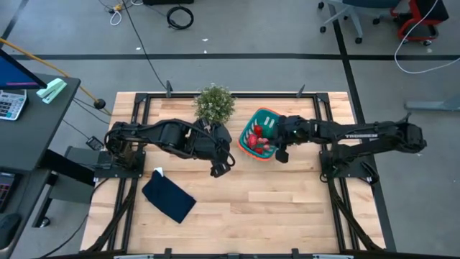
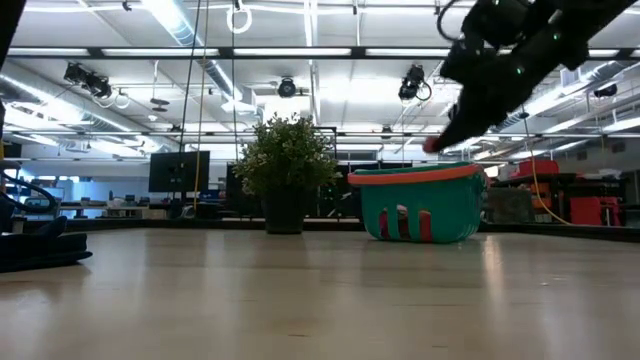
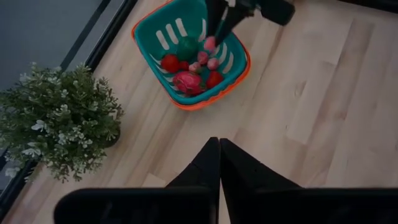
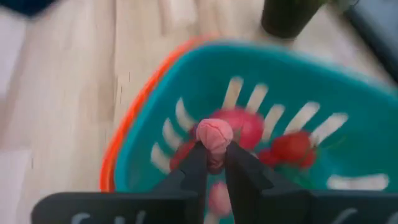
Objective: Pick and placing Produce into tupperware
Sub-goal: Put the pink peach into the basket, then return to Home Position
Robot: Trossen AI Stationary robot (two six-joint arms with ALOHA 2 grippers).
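The teal basket [image 1: 257, 135] with an orange-red rim stands right of the potted plant and holds several red and pink toy pieces and one green piece [image 3: 186, 48]. My right gripper [image 4: 211, 152] hovers over the basket, shut on a small pink toy piece [image 4: 214, 132]. It also shows in the low view [image 2: 450, 128], above the basket's rim [image 2: 415, 173]. My left gripper [image 3: 219, 155] is shut and empty. It hangs over the bare table left of the basket [image 1: 221, 167]. My right gripper pinches the small pink toy piece [image 4: 214, 140] between its two fingertips; the piece's rounded end sticks out past them. The fingers slant down toward the basket from its right side. The piece is lifted clear, above the produce in the basket [image 2: 432, 145].
A bushy potted plant [image 1: 214, 103] stands just behind and left of the basket. A dark navy cloth [image 1: 169, 196] lies at the near left. Bare wooden table [image 1: 273, 208] stretches in front of the basket.
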